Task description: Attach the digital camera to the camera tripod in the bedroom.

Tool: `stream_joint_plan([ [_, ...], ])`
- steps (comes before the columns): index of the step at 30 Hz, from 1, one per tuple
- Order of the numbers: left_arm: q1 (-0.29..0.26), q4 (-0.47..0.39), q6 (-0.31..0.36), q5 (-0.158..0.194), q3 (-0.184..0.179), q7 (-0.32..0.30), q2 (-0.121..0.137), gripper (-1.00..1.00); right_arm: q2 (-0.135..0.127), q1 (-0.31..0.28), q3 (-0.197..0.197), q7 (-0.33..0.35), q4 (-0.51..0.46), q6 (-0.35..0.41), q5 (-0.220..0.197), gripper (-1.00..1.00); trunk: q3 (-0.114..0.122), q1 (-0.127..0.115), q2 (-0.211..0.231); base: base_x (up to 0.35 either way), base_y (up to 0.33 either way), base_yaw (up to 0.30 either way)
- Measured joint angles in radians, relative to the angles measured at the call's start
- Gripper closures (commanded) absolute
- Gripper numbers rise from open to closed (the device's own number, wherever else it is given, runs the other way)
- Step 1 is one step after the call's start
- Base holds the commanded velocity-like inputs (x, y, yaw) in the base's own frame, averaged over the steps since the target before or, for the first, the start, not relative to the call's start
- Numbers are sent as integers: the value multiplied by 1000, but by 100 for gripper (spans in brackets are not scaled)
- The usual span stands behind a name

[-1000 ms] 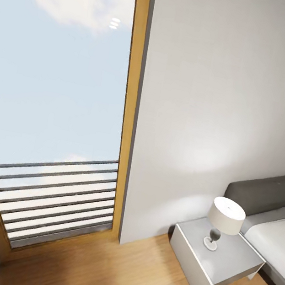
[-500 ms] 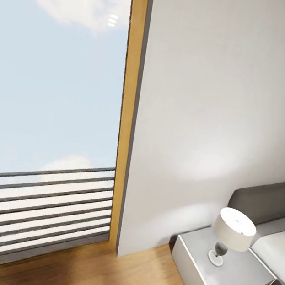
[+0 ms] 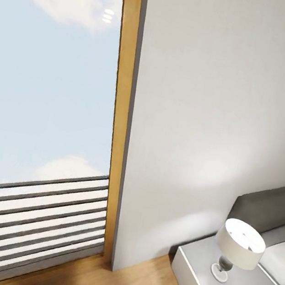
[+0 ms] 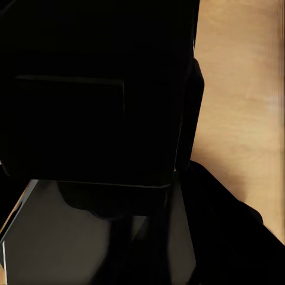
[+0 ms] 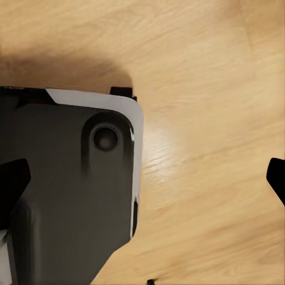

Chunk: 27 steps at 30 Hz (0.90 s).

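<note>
I am in the bedroom, facing a white wall (image 3: pixel 223 105) beside a tall wood-framed window (image 3: pixel 47 99). The digital camera and the camera tripod are out of view. In the right wrist view my right gripper (image 5: pixel 144 181) is open over the light wood floor (image 5: pixel 202 71), with one dark fingertip (image 5: pixel 12 184) at one edge and the other at the opposite edge, nothing between them. The left wrist view is dark: large black shapes (image 4: pixel 95 89) sit close to the lens with a strip of floor (image 4: pixel 243 89) beside them, so I cannot make out the left gripper's fingers.
A white nightstand (image 3: pixel 198 281) carrying a lamp (image 3: pixel 239 244) stands at the lower right, against the grey-headboard bed (image 3: pixel 265 209). The window has a slatted railing (image 3: pixel 32 221) low down. My own black and white base (image 5: pixel 77 184) shows in the right wrist view.
The whole head view has shifted: the window frame slid left and the nightstand and lamp slid toward the lower right, so the camera moved. Nothing in the room itself has moved.
</note>
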Motion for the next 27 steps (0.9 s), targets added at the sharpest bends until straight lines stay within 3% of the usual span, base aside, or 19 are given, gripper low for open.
stream_joint_plan([
  [27,0,0,-2,1,0,3,-4,100,0,0,-9,-10,-2,1,-7,-100,0,0,0,24,0,-261],
])
